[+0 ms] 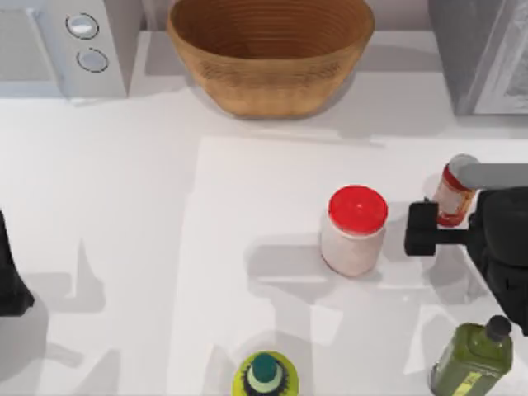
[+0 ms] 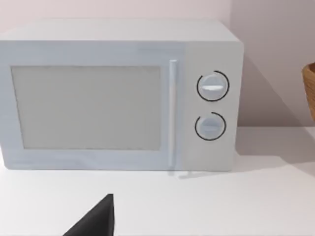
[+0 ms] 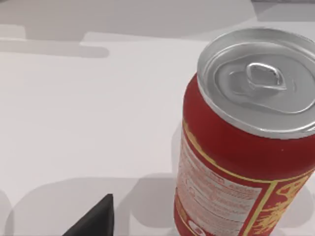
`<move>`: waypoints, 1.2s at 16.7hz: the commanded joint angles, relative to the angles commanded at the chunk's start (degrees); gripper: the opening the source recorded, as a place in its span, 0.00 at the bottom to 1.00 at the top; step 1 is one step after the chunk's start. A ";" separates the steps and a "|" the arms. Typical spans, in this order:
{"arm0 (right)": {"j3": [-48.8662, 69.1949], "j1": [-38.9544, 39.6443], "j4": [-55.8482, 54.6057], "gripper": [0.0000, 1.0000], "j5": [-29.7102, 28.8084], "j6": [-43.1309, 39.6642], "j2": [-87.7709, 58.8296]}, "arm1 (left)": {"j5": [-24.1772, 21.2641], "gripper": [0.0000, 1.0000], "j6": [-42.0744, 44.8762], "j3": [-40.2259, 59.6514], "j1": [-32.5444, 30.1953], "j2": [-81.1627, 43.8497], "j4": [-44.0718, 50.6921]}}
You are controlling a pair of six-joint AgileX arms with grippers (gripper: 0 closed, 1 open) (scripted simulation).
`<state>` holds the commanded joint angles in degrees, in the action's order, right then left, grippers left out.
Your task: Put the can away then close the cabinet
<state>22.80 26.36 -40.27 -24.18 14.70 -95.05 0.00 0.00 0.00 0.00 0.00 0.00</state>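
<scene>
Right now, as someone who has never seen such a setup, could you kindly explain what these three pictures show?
This is a simulated two-armed AgileX robot at a white table. One picture looks down from above; the other two come from cameras on each wrist. The right end effector is at the table's right side, beside the can, which stands upright and fills that wrist's view close up. The left arm sits parked at the left edge, its camera facing the microwave. Also on the table: a basket, a red-lidded jar, a green bottle and the cabinet in the far right corner.
</scene>
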 joint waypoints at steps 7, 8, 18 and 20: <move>4.62 -4.08 -1.18 1.00 3.20 -1.92 -6.64 | 0.00 1.00 0.00 0.00 0.00 0.00 0.00; 6.17 -4.32 -2.65 1.00 3.20 -1.95 -9.24 | 0.00 1.00 0.00 0.00 0.00 0.00 0.00; 10.04 -4.70 -7.44 0.85 3.91 -2.61 -16.03 | 0.00 1.00 0.00 0.00 0.00 0.00 0.00; 10.04 -4.70 -7.44 0.70 3.91 -2.61 -16.03 | 0.00 1.00 0.00 0.00 0.00 0.00 0.00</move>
<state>32.84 21.66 -47.71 -20.27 12.09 -111.08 0.00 0.00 0.00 0.00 0.00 0.00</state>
